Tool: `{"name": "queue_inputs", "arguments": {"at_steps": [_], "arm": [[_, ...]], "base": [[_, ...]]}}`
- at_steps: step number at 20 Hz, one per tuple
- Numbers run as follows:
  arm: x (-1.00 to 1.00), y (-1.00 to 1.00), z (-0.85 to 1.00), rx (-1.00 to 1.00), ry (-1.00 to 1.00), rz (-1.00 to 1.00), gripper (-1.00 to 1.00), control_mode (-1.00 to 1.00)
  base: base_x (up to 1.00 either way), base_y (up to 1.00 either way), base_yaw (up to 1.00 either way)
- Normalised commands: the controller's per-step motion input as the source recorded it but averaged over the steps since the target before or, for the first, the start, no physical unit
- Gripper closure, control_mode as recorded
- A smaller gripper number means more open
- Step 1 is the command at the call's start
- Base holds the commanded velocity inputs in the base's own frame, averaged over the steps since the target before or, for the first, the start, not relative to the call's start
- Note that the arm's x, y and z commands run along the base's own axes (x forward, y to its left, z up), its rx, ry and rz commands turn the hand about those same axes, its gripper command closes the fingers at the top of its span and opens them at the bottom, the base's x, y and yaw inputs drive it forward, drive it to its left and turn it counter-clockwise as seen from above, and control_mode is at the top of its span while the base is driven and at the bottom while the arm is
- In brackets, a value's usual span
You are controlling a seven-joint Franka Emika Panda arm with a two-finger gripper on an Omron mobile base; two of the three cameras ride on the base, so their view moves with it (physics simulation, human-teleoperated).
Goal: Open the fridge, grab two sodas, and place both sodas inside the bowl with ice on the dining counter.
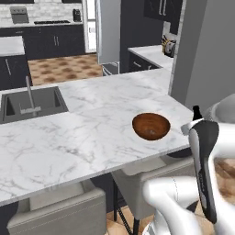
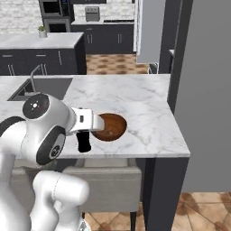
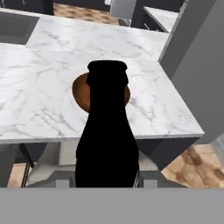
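Now, tool [image 2: 84, 134]: clamped on a black soda bottle [image 3: 107, 131], held near the surface's front edge.
Bowl [image 1: 151, 126]: on the white marble surface [image 1: 82, 133], beyond the bottle and near that edge.
Risk: a release short of the rim would likely drop the bottle to the floor; a hard set-down could push the bowl.
Views: the hand view lines the bottle neck up with the bowl; the right base view shows the bottle just beside the bowl, not yet over it.

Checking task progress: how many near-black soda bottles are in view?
1. The near-black narrow-necked soda bottle is held upright in the gripper, short of the reddish-brown wooden bowl. The bowl's inside is partly hidden.
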Motion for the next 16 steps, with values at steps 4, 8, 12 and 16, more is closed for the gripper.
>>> {"name": "queue_inputs", "arguments": {"at_steps": [4, 8, 12, 16], "arm": [[1.00, -0.03, -0.51, -0.04, 0.29, 0.25, 1.00, -1.00], [1.00, 0.10, -0.34, -0.14, 0.32, 0.12, 1.00, -1.00], [0.84, -0.02, -0.05, -0.03, 0.15, 0.11, 1.00, -1.00], [0.68, -0.16, -0.04, 0.01, 0.00, 0.10, 1.00, -1.00]], "base": [[0.00, 0.00, 0.00], [0.00, 0.00, 0.00], [0.00, 0.00, 0.00], [0.00, 0.00, 0.00]]}}
